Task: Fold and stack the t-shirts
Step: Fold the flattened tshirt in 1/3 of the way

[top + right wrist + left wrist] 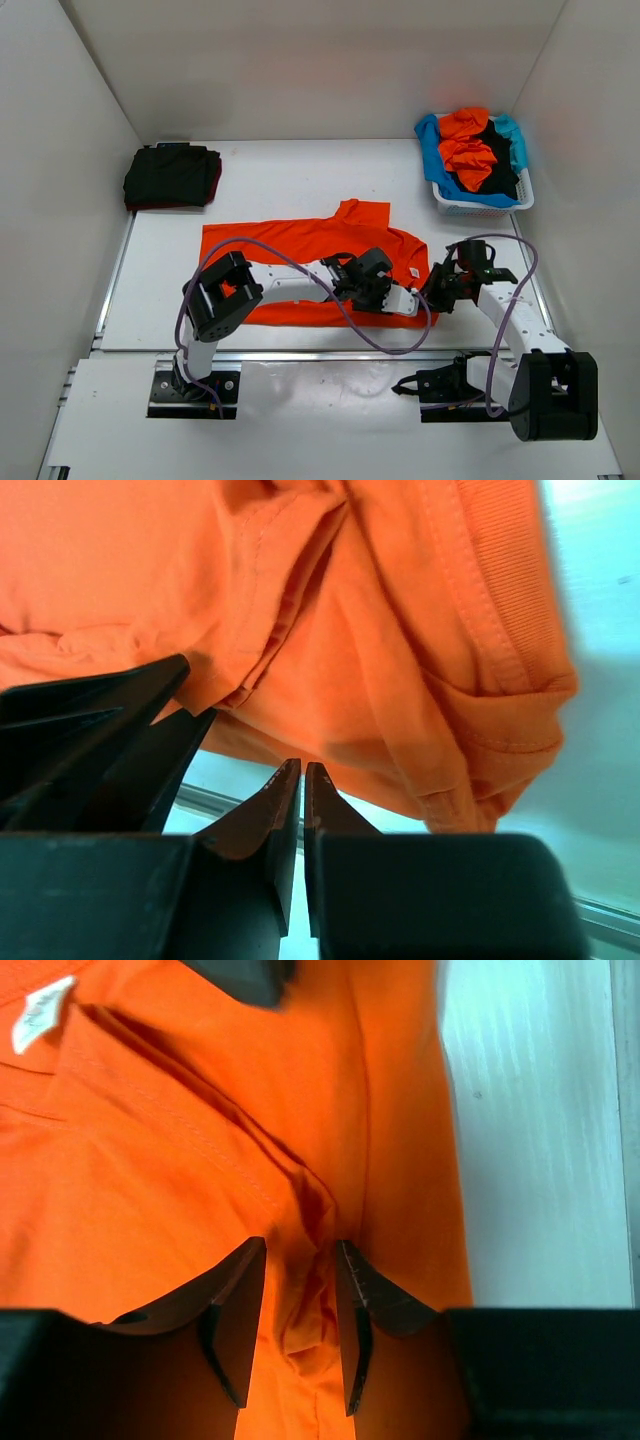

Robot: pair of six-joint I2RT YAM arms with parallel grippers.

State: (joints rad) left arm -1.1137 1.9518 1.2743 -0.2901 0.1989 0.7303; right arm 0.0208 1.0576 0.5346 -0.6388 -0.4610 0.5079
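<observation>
From above, one orange shirt (300,240) lies spread flat on the middle of the table (280,175). One folded pile (172,176) sits at the far left, black on top with a dark red edge showing. One basket (480,207) at the far right holds crumpled orange, blue and black cloth; how many pieces cannot be told. Two arms reach in, and the left gripper (418,303) and right gripper (438,292) meet just beside each other at the shirt's near right corner.

In the left wrist view, the left gripper (297,1330) is narrowed on a raised fold of the orange shirt (150,1160), which bunches between its fingers (240,1310). One white label (40,1015) shows at the far left, with bare table (540,1160) to the right.

In the right wrist view, the right gripper (301,780) has its jaws almost together with only a sliver between them. Its tips sit at the near hem of the orange shirt (400,630); they pinch no cloth.
</observation>
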